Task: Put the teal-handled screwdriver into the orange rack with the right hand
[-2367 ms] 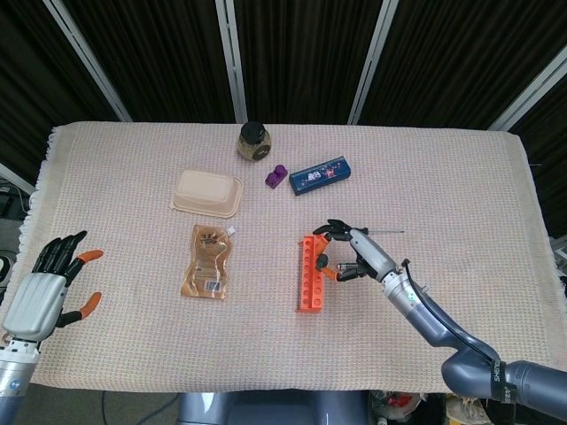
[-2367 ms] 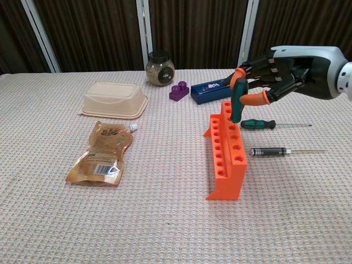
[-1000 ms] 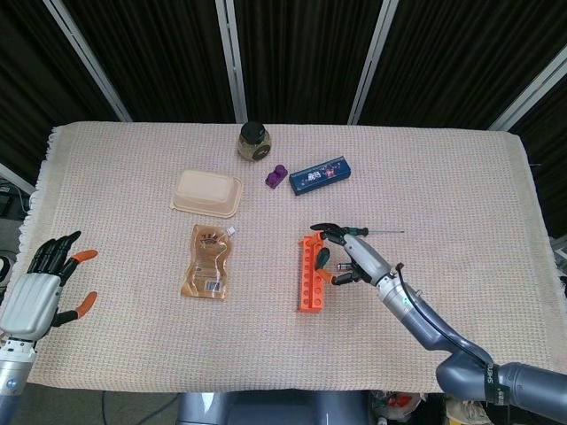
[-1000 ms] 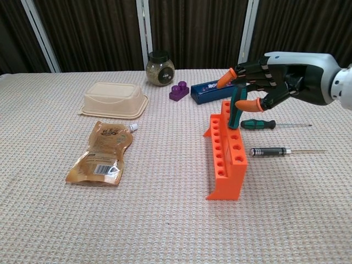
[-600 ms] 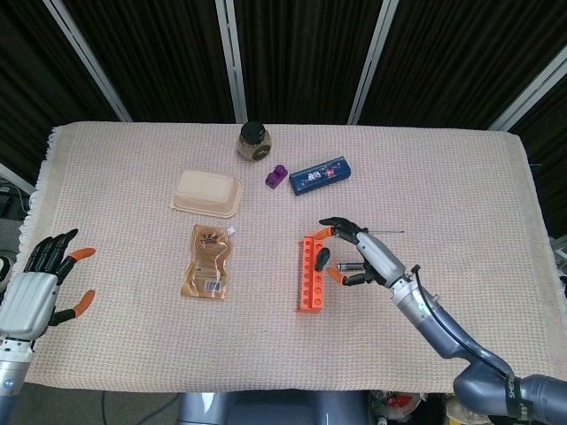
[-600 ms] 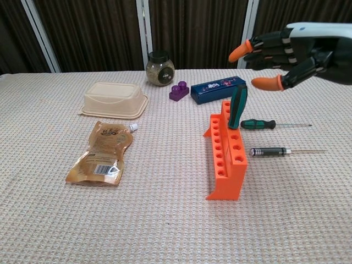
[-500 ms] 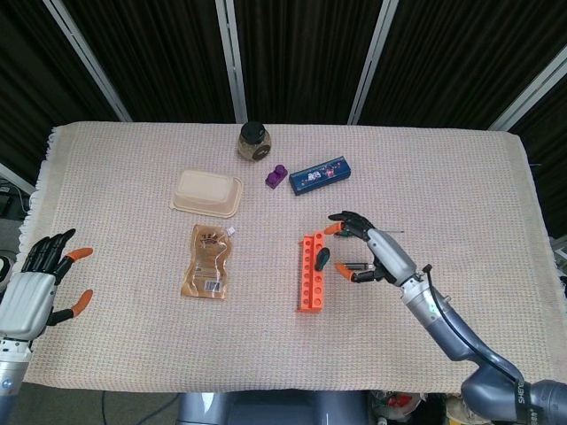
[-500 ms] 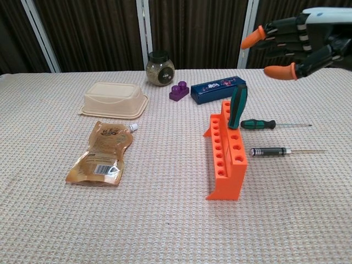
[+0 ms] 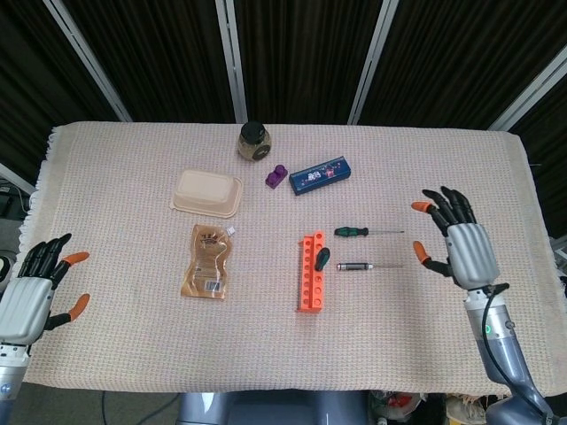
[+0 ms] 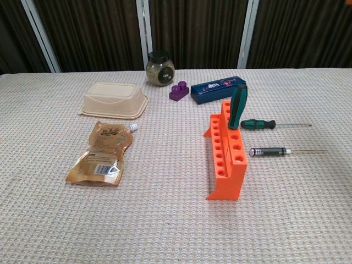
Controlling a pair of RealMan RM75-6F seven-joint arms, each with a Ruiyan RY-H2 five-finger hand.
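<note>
While the right hand [image 9: 463, 246] had been close beside the orange rack [image 9: 311, 272] shortly before, it now sat far off to the right of the tabletop [image 9: 124, 177], well apart from the rack. Its fingers were spread and it held nothing. The teal-handled screwdriver [image 10: 237, 106] stood in a hole near the middle of the rack, leaning a little to the right, just as it had after the hand let go. The left hand [image 9: 28, 290] was at the near left edge with its fingers apart, holding nothing, about where it was before.

Only the head view showed the two hands; the chest view showed neither. The chest view showed the side of the rack with its stepped rows of holes, and the screwdriver's handle sticking up. Two more screwdrivers lay flat to the right of the rack: a green-handled screwdriver [image 10: 258, 124] farther back and a black-handled screwdriver [image 10: 269, 151] nearer. A brown pouch [image 9: 208, 261], a tan box [image 9: 206, 192], a glass jar [image 9: 253, 141], a purple block [image 9: 276, 175] and a blue case [image 9: 321, 174] had not moved.
</note>
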